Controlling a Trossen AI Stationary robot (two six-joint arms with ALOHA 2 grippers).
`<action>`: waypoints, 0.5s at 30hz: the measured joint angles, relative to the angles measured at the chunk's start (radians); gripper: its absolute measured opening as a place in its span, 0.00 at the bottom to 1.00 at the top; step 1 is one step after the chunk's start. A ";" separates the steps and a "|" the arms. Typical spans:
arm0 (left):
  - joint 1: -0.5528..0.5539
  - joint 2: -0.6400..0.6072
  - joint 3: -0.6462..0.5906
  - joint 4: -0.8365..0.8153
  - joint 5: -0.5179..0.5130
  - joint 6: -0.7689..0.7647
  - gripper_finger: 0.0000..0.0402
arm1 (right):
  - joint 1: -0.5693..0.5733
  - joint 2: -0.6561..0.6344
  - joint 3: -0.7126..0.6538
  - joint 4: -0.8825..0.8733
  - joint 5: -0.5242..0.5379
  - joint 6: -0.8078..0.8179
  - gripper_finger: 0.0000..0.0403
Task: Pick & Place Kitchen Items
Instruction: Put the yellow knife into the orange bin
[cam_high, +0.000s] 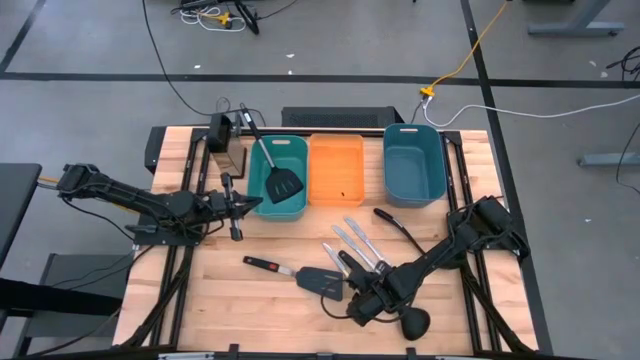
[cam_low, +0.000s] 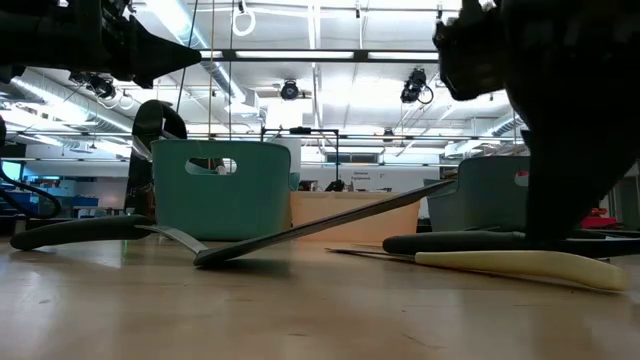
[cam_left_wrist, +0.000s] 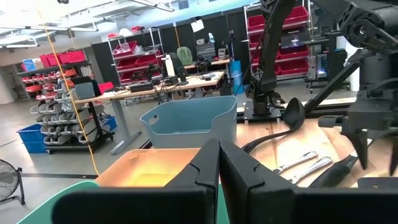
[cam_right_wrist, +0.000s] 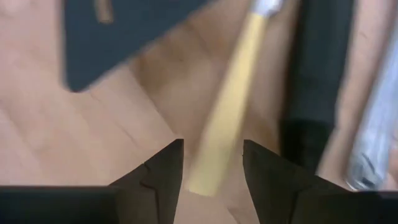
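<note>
Three bins sit at the table's twelve o'clock edge: the left teal bin (cam_high: 283, 184) holds a black spatula (cam_high: 274, 172) – the orange bin (cam_high: 335, 170) and right teal bin (cam_high: 413, 165) look bare. The left gripper (cam_high: 243, 204), fingers pressed together, hovers beside the left teal bin. The right gripper (cam_high: 362, 306), fingers spread, straddles a yellowish stick (cam_right_wrist: 225, 124) among utensils at six o'clock.
</note>
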 joint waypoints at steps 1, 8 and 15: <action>0.000 0.000 0.000 0.000 0.000 -0.001 0.06 | -0.001 0.000 0.000 -0.015 -0.001 0.019 0.43; 0.000 0.000 0.000 0.000 0.003 0.006 0.07 | -0.014 0.000 0.000 -0.016 -0.040 0.049 0.43; 0.000 0.000 0.000 -0.001 0.003 0.006 0.07 | -0.018 0.060 0.005 0.010 -0.085 0.016 0.43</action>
